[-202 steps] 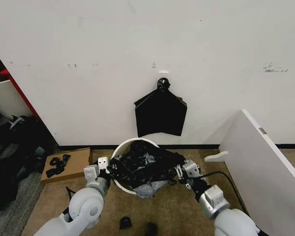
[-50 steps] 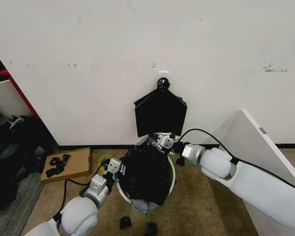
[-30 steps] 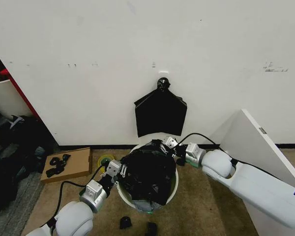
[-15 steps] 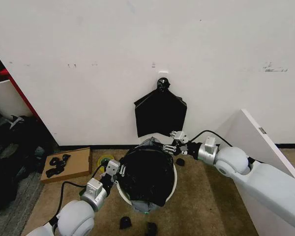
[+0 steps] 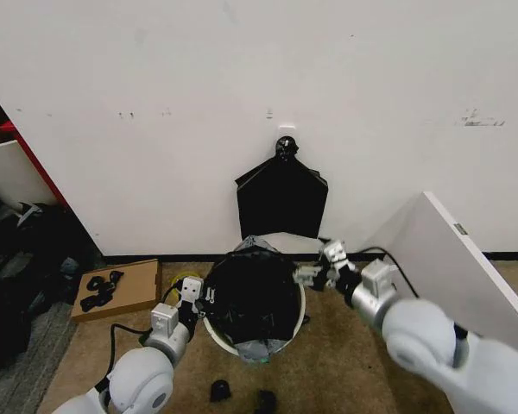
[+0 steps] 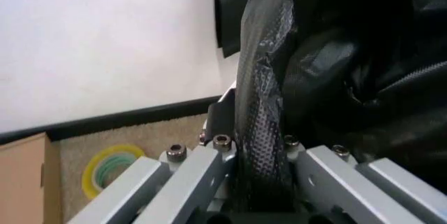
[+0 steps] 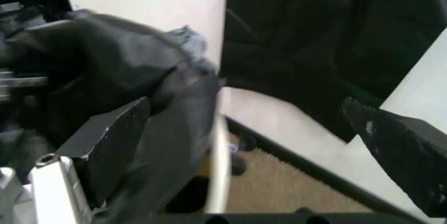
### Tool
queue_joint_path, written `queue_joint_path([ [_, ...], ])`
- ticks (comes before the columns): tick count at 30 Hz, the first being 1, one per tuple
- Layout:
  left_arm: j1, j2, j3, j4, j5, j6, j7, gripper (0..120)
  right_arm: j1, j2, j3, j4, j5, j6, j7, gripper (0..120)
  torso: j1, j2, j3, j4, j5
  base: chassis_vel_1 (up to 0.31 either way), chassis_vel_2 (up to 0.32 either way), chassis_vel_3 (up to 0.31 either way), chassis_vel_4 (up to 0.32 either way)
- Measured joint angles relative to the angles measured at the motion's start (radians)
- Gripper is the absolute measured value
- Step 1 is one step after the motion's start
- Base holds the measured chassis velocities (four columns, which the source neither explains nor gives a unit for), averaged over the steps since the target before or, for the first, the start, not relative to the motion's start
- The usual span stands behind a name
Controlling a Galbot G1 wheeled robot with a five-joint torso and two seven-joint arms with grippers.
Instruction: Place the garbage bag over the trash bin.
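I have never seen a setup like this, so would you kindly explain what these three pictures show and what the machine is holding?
This is a wheeled robot with two arms, each ending in a grasping tool. The wide picture comes from a camera on its head, looking down at the carpeted floor by a wall. The other two come from cameras on its wrists.

On the floor stands a cream bin with a black bag draped over it. The left tool is shut on the bag's edge at the bin's left side; the left wrist view shows the plastic pinched between its fingers. The right tool is open beside the bin's right rim, holding nothing.

A flat black bundle hangs on the wall, and a tape roll lies on the floor.
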Motion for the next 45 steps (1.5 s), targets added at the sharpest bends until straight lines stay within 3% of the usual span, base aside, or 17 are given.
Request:
queue_joint_path([
  [6, 0.010, 0.006, -0.010, -0.009, -0.010, 0.018, -0.014, 1, -0.023, 0.027, 0.000, 0.052, 0.034, -0.030, 0.030, 99, 0.000, 0.000, 0.000, 0.0003, 0.0000, 0.000, 0.000, 0.000, 0.000],
  [12, 0.019, 0.010, -0.015, -0.023, -0.011, 0.023, -0.014, 1, -0.033, 0.051, -0.020, 0.038, 0.008, -0.037, 0.007, 73, 0.000, 0.000, 0.000, 0.0002, 0.0000, 0.000, 0.000, 0.000, 0.000],
  [15, 0.020, 0.011, -0.015, -0.027, -0.012, 0.025, -0.014, 1, -0.033, 0.054, -0.026, 0.026, -0.004, -0.038, -0.004, 68, 0.000, 0.000, 0.000, 0.0002, 0.0000, 0.000, 0.000, 0.000, 0.000],
  [19, 0.022, 0.016, -0.018, -0.036, -0.017, 0.026, -0.012, 1, -0.035, 0.055, -0.033, 0.006, -0.040, -0.039, -0.034, 48, 0.000, 0.000, 0.000, 0.0002, 0.0000, 0.000, 0.000, 0.000, 0.000],
  [21, 0.022, 0.017, -0.018, -0.037, -0.017, 0.026, -0.012, 1, -0.035, 0.055, -0.033, 0.005, -0.043, -0.039, -0.035, 47, 0.000, 0.000, 0.000, 0.0002, 0.0000, 0.000, 0.000, 0.000, 0.000],
  [26, 0.019, 0.017, -0.019, -0.037, -0.020, 0.026, -0.010, 1, -0.038, 0.054, -0.033, 0.003, -0.054, -0.039, -0.038, 23, 0.000, 0.000, 0.000, 0.0002, 0.0000, 0.000, 0.000, 0.000, 0.000],
  [33, 0.013, 0.010, -0.019, -0.036, -0.020, 0.026, -0.009, 1, -0.057, 0.062, -0.033, -0.004, -0.066, -0.034, -0.010, 1, 0.000, 0.000, 0.000, -0.0001, 0.0000, 0.000, 0.000, 0.000, 0.000],
  [45, 0.030, 0.014, -0.028, -0.047, -0.018, 0.010, 0.005, 1, -0.105, 0.092, 0.031, -0.065, -0.165, -0.004, 0.046, 0, 0.000, 0.000, 0.000, 0.0002, 0.0001, 0.000, 0.000, 0.000, 0.000],
])
